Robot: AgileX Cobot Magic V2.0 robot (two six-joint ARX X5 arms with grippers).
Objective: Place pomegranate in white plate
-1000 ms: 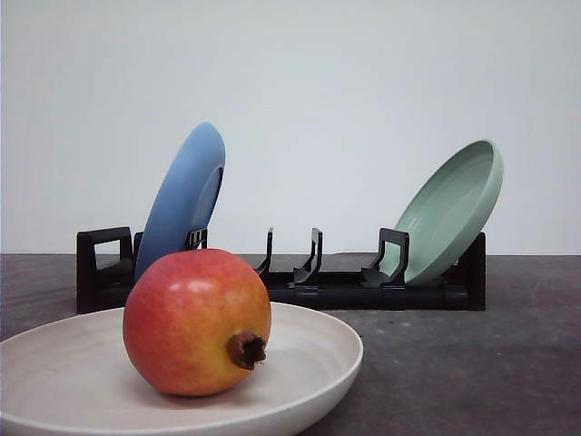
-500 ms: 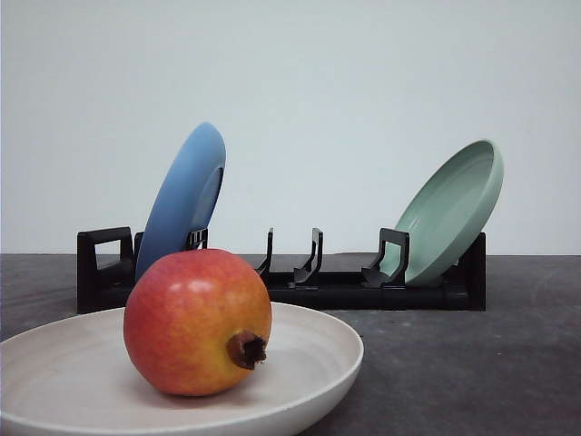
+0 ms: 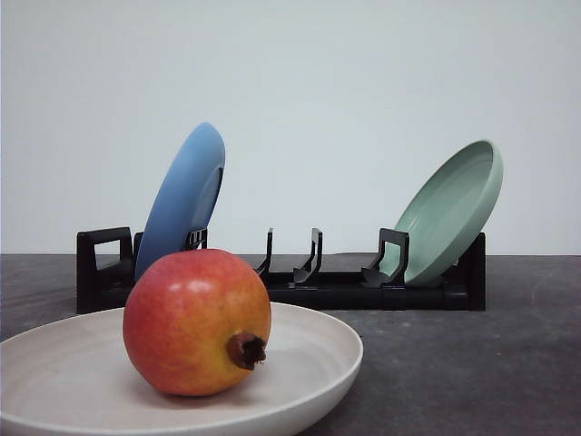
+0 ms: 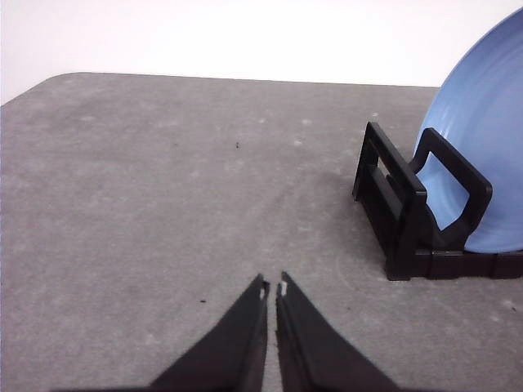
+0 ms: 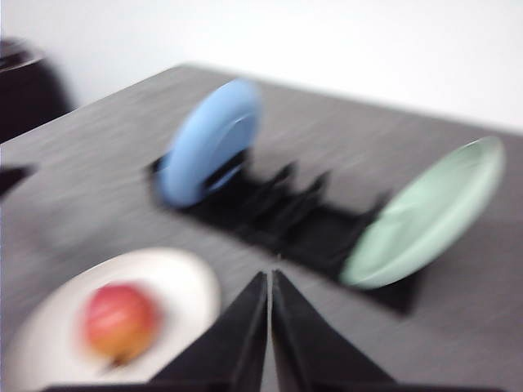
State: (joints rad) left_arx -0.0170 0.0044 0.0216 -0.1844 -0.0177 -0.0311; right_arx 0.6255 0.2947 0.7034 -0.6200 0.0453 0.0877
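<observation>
The pomegranate [image 3: 197,322], red with yellow-orange patches and a dark crown tip, rests inside the white plate [image 3: 309,363] at the near left of the front view. The blurred right wrist view also shows the pomegranate [image 5: 120,320] lying in the white plate [image 5: 176,282]. My right gripper [image 5: 271,278] is shut and empty, high above the table and off to one side of the plate. My left gripper [image 4: 272,288] is shut with nothing in it, over bare grey table beside the rack's end.
A black dish rack [image 3: 336,286] stands behind the plate. It holds a tilted blue plate [image 3: 186,195] at its left end and a tilted mint-green plate [image 3: 454,209] at its right end. The rack's end [image 4: 409,212] is close to my left gripper.
Nothing has visibly moved in the front view; the pomegranate stays in the white plate. Blur in the right wrist view shows that arm in motion.
</observation>
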